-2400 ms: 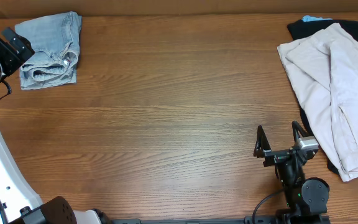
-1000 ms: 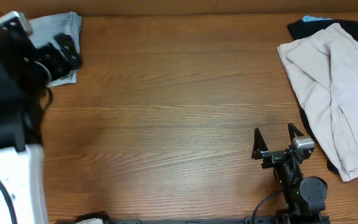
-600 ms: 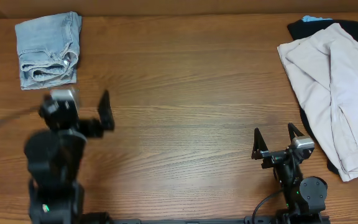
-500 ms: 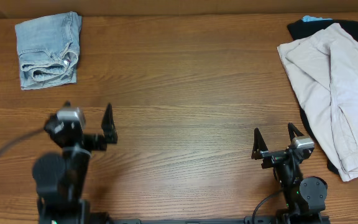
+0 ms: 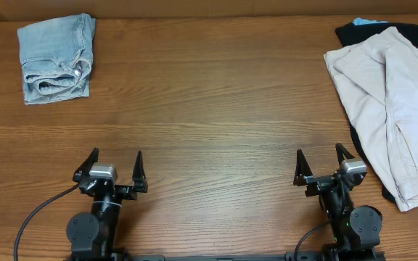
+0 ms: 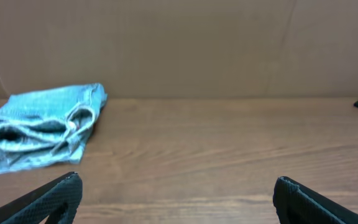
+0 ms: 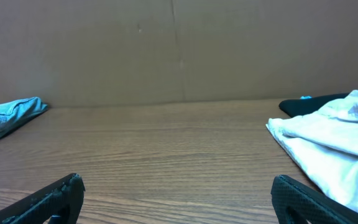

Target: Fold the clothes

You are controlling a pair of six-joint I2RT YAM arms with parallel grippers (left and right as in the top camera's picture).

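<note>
Folded light-blue denim shorts [image 5: 55, 58] lie at the table's far left corner; they also show in the left wrist view [image 6: 39, 134] and at the left edge of the right wrist view [image 7: 8, 118]. Pale beige trousers [image 5: 394, 101] lie spread at the right on a black garment [image 5: 372, 32], both seen in the right wrist view, trousers [image 7: 334, 146] and black garment [image 7: 309, 104]. My left gripper [image 5: 115, 163] is open and empty at the near left edge. My right gripper [image 5: 321, 161] is open and empty at the near right, beside the trousers.
The wooden table [image 5: 209, 109] runs between the two piles. A brown cardboard wall [image 6: 179, 43] stands along the far edge. A small bright blue item [image 5: 369, 22] peeks out behind the black garment.
My left arm has swung back from the denim shorts at the far left to the near edge, gripper open and empty. The shorts stay folded. The right arm has not moved.
</note>
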